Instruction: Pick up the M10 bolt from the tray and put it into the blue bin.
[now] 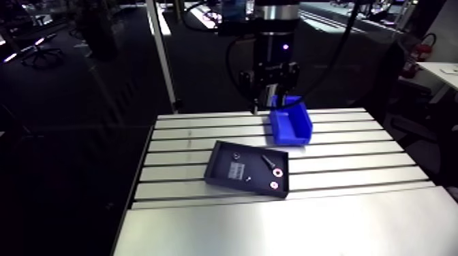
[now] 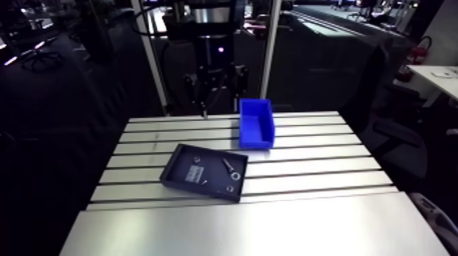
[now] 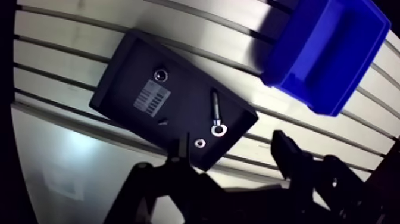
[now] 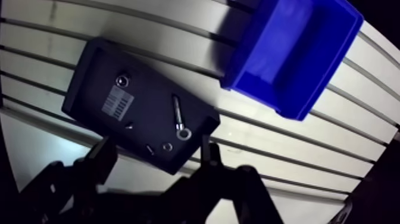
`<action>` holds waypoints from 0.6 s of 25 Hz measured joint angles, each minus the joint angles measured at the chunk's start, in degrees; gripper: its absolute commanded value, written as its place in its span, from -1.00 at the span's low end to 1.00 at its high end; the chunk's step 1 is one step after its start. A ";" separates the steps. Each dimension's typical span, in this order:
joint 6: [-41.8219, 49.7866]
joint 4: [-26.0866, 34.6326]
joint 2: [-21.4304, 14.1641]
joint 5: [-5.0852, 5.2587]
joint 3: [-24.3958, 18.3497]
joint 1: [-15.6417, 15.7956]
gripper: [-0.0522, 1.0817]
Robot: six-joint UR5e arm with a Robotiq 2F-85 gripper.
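Observation:
A dark M10 bolt (image 3: 215, 106) lies inside the flat black tray (image 3: 124, 65), its shank pointing away from a ring-shaped washer (image 3: 219, 128) at its end. The tray sits in the middle of the slotted table, and the blue bin (image 1: 291, 122) stands upright just behind it to the right. My gripper (image 3: 231, 146) hangs high over the table, open, with nothing between its fingers. In the wrist view the tray and the bolt lie far below, ahead of the fingers. The gripper (image 1: 272, 92) shows in the arm view above and in front of the bin.
The tray also holds a nut (image 3: 160, 75), a second small nut (image 3: 200, 143), a tiny screw (image 3: 162, 121) and a barcode label (image 3: 150, 97). A smooth metal plate (image 1: 286, 228) covers the table's near part. An upright aluminium post (image 1: 162, 54) rises at the table's back left.

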 measured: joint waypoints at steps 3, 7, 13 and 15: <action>-0.11 -1.38 0.00 -0.14 1.69 0.03 -0.21; -0.47 -2.98 -0.02 -0.24 3.54 0.07 -0.13; -1.26 -4.74 0.11 -1.11 5.61 0.01 -0.13; -1.43 -5.33 0.32 -1.52 6.20 -0.01 -0.13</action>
